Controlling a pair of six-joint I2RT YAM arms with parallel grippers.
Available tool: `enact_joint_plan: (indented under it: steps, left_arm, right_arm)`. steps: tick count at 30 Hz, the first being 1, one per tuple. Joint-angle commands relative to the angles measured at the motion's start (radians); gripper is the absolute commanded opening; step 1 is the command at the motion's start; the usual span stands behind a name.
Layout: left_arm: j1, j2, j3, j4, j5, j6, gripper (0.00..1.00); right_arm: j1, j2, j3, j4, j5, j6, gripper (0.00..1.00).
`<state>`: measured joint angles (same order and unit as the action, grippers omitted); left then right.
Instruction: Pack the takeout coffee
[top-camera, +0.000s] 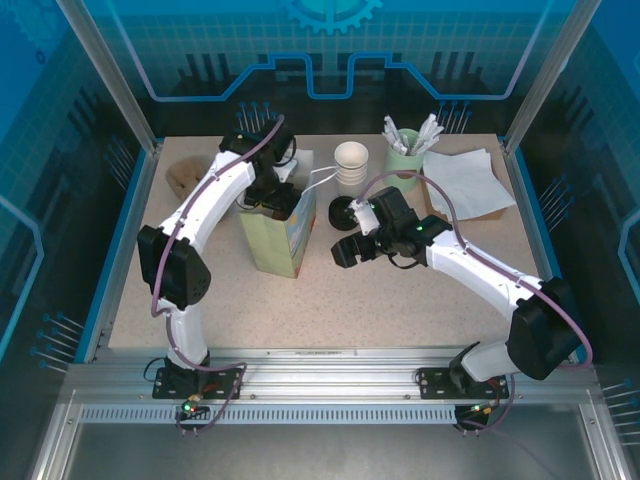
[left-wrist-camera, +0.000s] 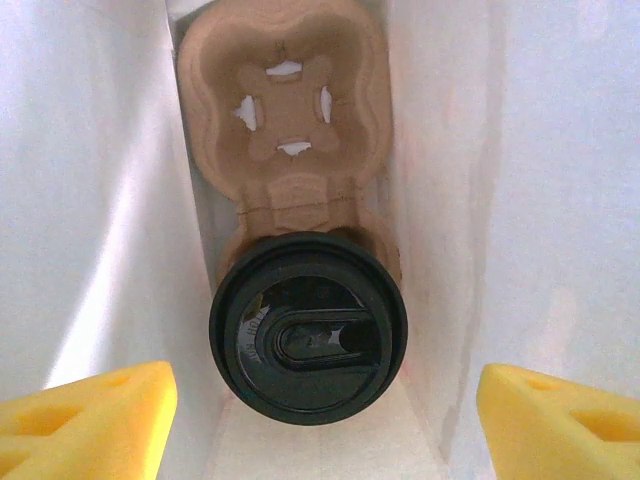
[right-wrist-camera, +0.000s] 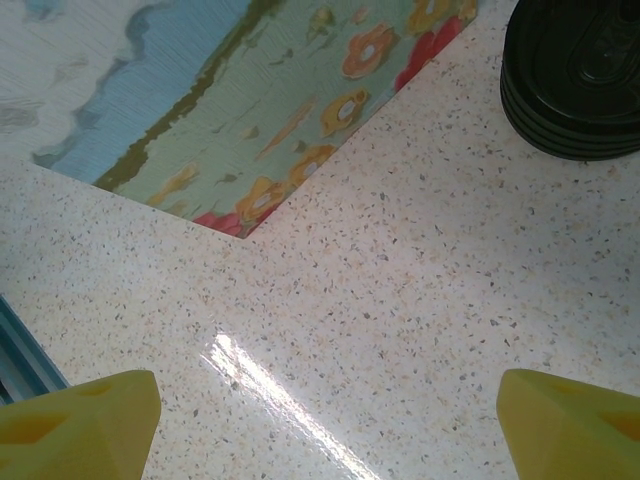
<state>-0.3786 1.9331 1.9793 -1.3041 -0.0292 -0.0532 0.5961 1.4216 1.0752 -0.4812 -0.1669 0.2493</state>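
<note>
The takeout coffee (left-wrist-camera: 308, 325), seen from above by its round black lid, stands in the near slot of a brown pulp cup carrier (left-wrist-camera: 285, 110) at the bottom of the white-lined paper bag (top-camera: 280, 238). My left gripper (left-wrist-camera: 325, 430) hangs inside the bag above the cup. It is open, and its yellow fingertips (left-wrist-camera: 95, 415) stand wide of the lid on both sides without touching it. The cup's sides are hidden under the lid. My right gripper (right-wrist-camera: 325, 420) is open over bare table to the right of the bag, holding nothing.
The bag's flowered side (right-wrist-camera: 250, 100) is close to the right gripper. A stack of loose black lids (right-wrist-camera: 575, 75) lies beside it. Behind them are white cups (top-camera: 351, 165), a green cup of sachets (top-camera: 405, 150) and napkins (top-camera: 465, 185). A brown carrier (top-camera: 185, 178) lies at back left.
</note>
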Motion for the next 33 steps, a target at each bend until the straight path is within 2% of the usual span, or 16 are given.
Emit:
enact_joint_plan:
  steps: [1,22,33]
  left_arm:
    - [0.002,-0.045,0.046,-0.038,0.005,0.0,0.8]
    - [0.001,-0.085,0.266,-0.052,0.039,0.003,0.79]
    - [0.002,-0.163,0.293,0.015,0.089,-0.014,0.79]
  right_arm:
    - [0.019,0.011,0.029,-0.017,0.002,-0.009,0.89]
    - [0.019,-0.01,0.034,-0.019,0.021,-0.005,0.89]
    - [0.019,-0.014,0.037,-0.025,0.024,-0.004,0.89]
